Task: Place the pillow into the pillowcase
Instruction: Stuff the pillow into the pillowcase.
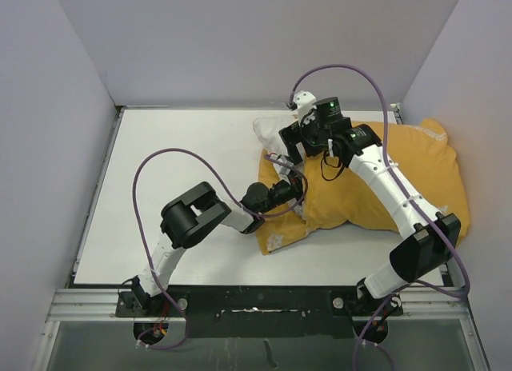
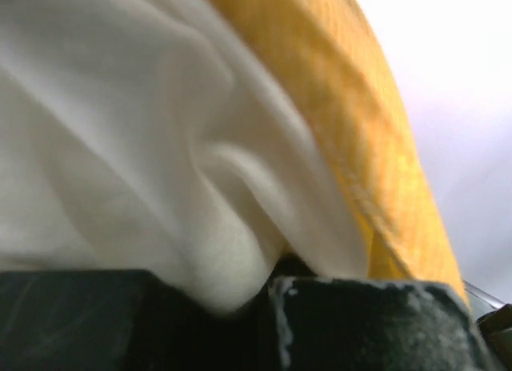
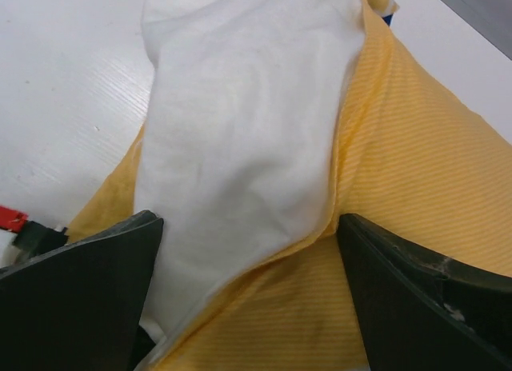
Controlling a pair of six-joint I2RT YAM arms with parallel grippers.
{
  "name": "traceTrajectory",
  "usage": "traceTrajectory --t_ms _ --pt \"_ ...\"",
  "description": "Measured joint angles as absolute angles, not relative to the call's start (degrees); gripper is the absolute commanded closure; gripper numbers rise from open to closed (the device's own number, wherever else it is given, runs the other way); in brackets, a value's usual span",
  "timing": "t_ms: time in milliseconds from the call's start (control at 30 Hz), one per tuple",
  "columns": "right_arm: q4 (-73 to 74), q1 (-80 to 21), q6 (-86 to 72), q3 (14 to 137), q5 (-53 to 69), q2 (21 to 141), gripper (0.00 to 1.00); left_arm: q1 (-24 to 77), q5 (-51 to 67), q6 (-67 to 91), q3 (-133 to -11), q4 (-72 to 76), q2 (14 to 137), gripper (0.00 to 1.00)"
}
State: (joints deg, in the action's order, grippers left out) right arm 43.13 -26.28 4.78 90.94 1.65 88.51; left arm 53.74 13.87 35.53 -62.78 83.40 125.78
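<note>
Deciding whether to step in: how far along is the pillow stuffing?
Mostly done: the pillowcase bulges, yellow side up. In hand: the left gripper pinches the pillow at the opening; the right gripper, open, straddles its corner sticking out. Remaining: tuck that corner in.

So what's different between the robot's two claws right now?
The left gripper is shut, pinching white pillow fabric; the right gripper stands wide open, straddling the pillow without gripping. The left gripper works the near side of the opening, the right gripper the far side. Both are at the pillowcase's open end, where the pillow pokes out.
</note>
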Motion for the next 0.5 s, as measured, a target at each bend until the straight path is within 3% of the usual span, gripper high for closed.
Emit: traceTrajectory --t_ms 133,200,233,267,333,367,433,500 --pt "39.66 -26.74 6.57 85.69 -3.20 88.38 0.09 53.69 14.41 34.33 -62.96 83.77 126.21 1.00" --pt "36.64 -26.68 8.71 81.97 -6.20 88.38 0.14 53.69 14.50 33.50 -62.94 83.61 126.23 0.92" --pt "34.35 -26.50 10.55 79.05 -7.92 88.38 0.19 53.71 14.79 32.71 -62.89 83.29 126.23 0.83" --pt "33.06 -26.57 12.25 77.43 -8.71 88.40 0.28 53.76 14.87 32.29 -62.52 82.98 126.23 0.76" --pt "30.79 -25.82 16.23 74.41 -7.86 88.40 0.66 53.89 14.81 31.22 -60.64 82.87 126.19 0.65" --pt "29.98 -24.80 18.33 73.34 -6.39 88.38 0.80 54.00 14.68 30.74 -59.53 83.05 125.99 0.60" --pt "28.86 -21.54 21.50 71.96 -2.37 88.23 0.93 54.15 14.15 30.13 -56.80 83.26 125.03 0.51" --pt "28.56 -17.54 23.33 71.09 3.44 87.64 0.98 54.24 13.47 29.08 -53.56 83.46 122.89 0.43"
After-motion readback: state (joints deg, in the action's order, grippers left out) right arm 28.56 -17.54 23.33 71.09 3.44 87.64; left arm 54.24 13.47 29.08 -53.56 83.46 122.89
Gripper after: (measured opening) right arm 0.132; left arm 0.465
